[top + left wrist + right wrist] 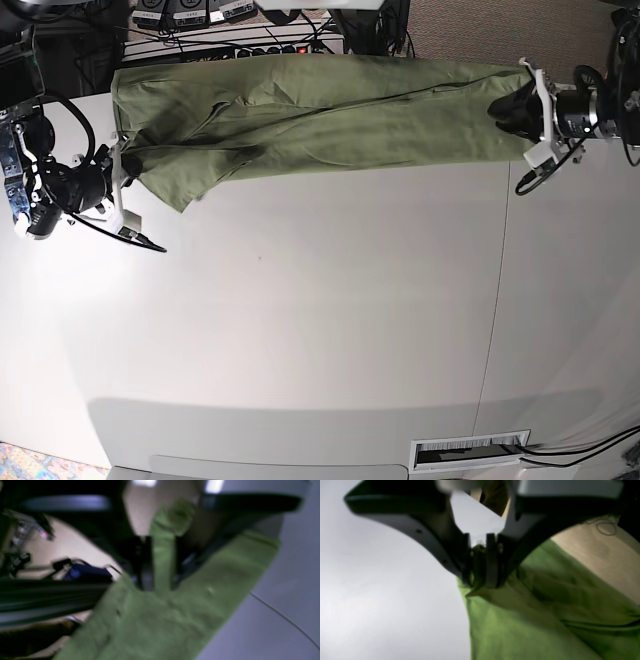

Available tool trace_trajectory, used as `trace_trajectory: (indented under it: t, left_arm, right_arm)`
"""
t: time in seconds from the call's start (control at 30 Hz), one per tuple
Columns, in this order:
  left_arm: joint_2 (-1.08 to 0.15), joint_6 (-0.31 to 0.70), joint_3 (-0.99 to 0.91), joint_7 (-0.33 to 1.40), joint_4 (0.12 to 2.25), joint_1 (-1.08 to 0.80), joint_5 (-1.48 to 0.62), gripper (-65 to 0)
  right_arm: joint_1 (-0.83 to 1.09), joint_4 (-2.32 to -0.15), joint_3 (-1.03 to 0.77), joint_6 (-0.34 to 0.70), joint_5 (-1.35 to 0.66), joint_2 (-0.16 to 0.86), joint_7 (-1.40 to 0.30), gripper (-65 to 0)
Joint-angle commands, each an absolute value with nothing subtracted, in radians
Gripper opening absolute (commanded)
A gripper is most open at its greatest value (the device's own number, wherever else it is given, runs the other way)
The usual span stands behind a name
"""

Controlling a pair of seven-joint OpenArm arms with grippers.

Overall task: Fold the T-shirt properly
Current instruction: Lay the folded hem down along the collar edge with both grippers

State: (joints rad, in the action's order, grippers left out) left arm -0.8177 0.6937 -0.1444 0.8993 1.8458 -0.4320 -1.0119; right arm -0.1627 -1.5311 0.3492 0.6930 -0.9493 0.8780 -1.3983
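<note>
the t-shirt (320,110) is stretched between both arms; the left gripper (160,565) and right gripper (478,560) each pinch cloth, both wrist views blurred, table (320,330) below

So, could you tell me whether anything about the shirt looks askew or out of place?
Yes: the T-shirt is held stretched in the air near the far edge of the table, with a sleeve bunched by the right gripper.

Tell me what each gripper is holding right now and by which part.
Both hold the T-shirt, stretched between them along the table's far edge. The left gripper pinches a strip of cloth at one end; the right gripper pinches a bunched edge at the other.
</note>
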Motion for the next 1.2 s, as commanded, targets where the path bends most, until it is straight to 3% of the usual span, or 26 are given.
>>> trace_trajectory:
  t: [0.0, 0.1, 0.33, 0.67, 0.93, 1.07, 1.17]
  left_arm:
    - [-0.825, 0.698, -0.155, 0.856, 1.856, -0.427, -0.997, -62.1]
    - [-0.788, 0.698, -0.155, 0.783, 1.856, -0.427, -0.882, -65.0]
    - [-0.711, 0.698, -0.155, 0.737, 1.800, -0.427, -0.702, -65.0]
    - [-0.656, 0.698, -0.154, 0.624, 1.718, -0.418, -0.627, -65.0]
    - [-0.611, 0.698, -0.153, 0.599, 1.715, -0.379, -0.568, -65.0]
    - [-0.600, 0.620, -0.153, 0.500, 1.715, -0.377, -0.480, -65.0]
    - [-0.592, 0.617, -0.153, 0.492, 1.706, -0.357, -0.461, -65.0]
  right_arm:
    - [-0.179, -1.540, 0.339, 0.696, -0.947, 0.891, -1.396, -58.7]
    - [-0.177, -1.534, 0.339, 0.696, -0.902, 0.871, -1.391, -65.0]
    - [-0.177, -1.457, 0.339, 0.695, -0.817, 0.839, -1.333, -65.0]
    - [-0.177, -1.367, 0.340, 0.696, -0.810, 0.823, -1.303, -65.0]
    - [-0.178, -1.312, 0.339, 0.691, -0.607, 0.733, -1.120, -65.0]
    - [-0.181, -1.312, 0.339, 0.691, -0.521, 0.714, -1.020, -65.0]
    - [-0.184, -1.312, 0.339, 0.687, -0.463, 0.708, -0.966, -65.0]
